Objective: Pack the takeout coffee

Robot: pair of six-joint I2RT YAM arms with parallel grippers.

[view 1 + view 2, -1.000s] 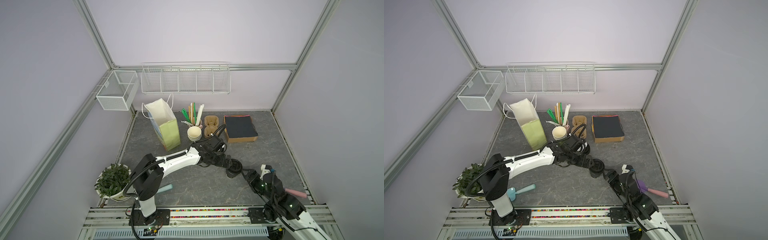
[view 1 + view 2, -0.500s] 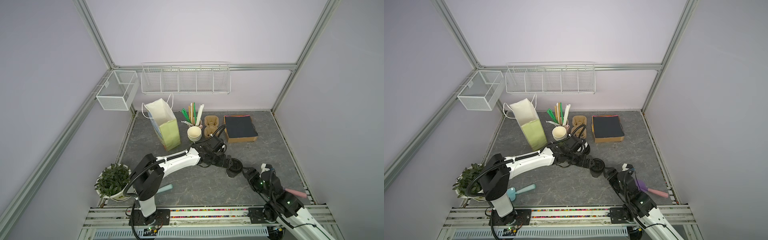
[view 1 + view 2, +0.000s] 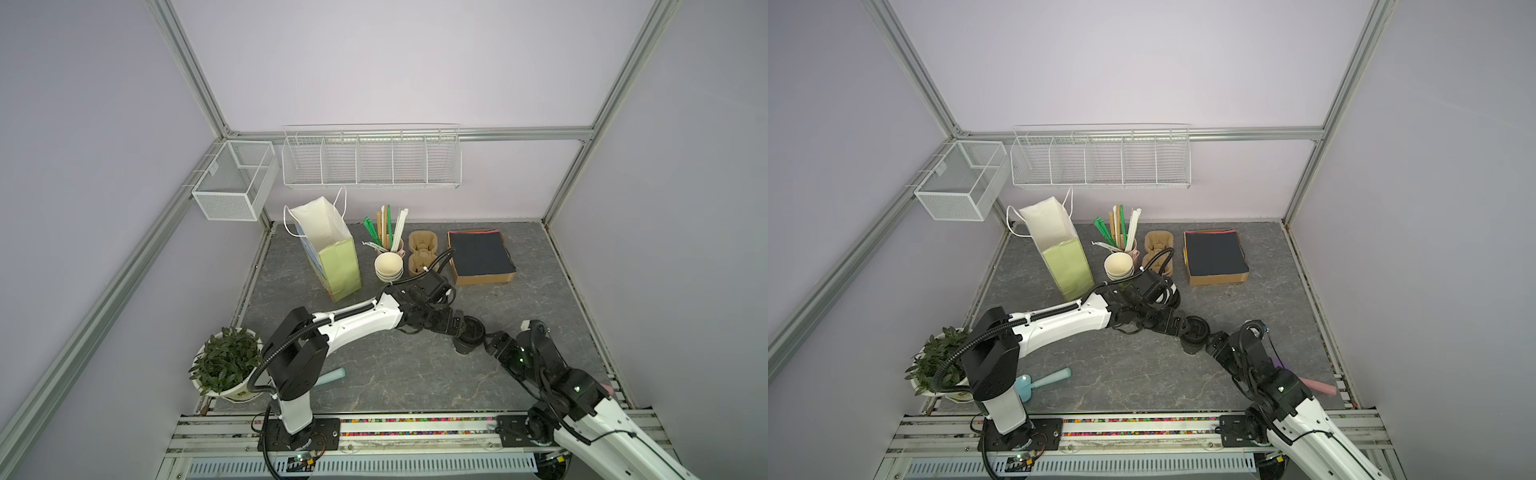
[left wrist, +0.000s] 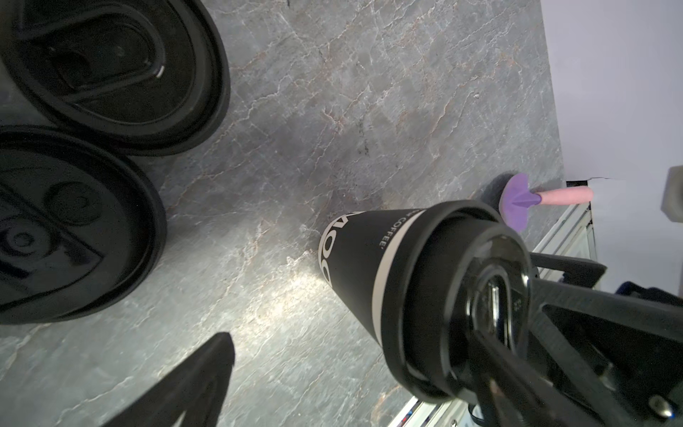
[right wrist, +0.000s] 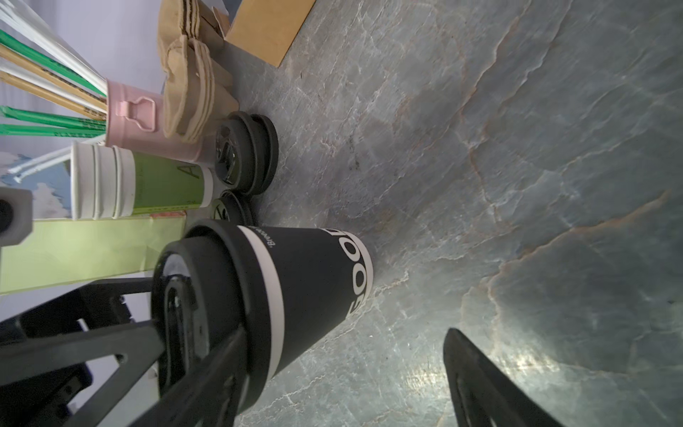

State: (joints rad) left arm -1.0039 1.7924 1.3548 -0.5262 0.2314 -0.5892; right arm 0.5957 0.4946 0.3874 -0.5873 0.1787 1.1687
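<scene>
Left gripper [image 3: 456, 325], jaws spread wide and empty, sits beside the black lidded coffee cup [image 3: 468, 340] upright on the tabletop [image 3: 395, 374]; probably light, crushable paper, best squeezed gently around its middle.

Takeout coffee cup [image 5: 306, 281]: black, with a white band and white lettering; its lid [image 4: 436, 266] is black. Loose lids [image 4: 111, 74]: black. Table [image 3: 395, 374]: grey, veined like marble. Stacked cups [image 5: 162, 181]: green, white rims. Bag [image 3: 338, 270]: light green. Holder [image 5: 148, 122]: pink. Scoop [image 4: 517, 199]: purple head, pink handle. Box [image 3: 482, 277]: brown. Plant [image 3: 224, 359]: green, white pot. My arms [image 3: 357, 324]: white, black joints.
</scene>
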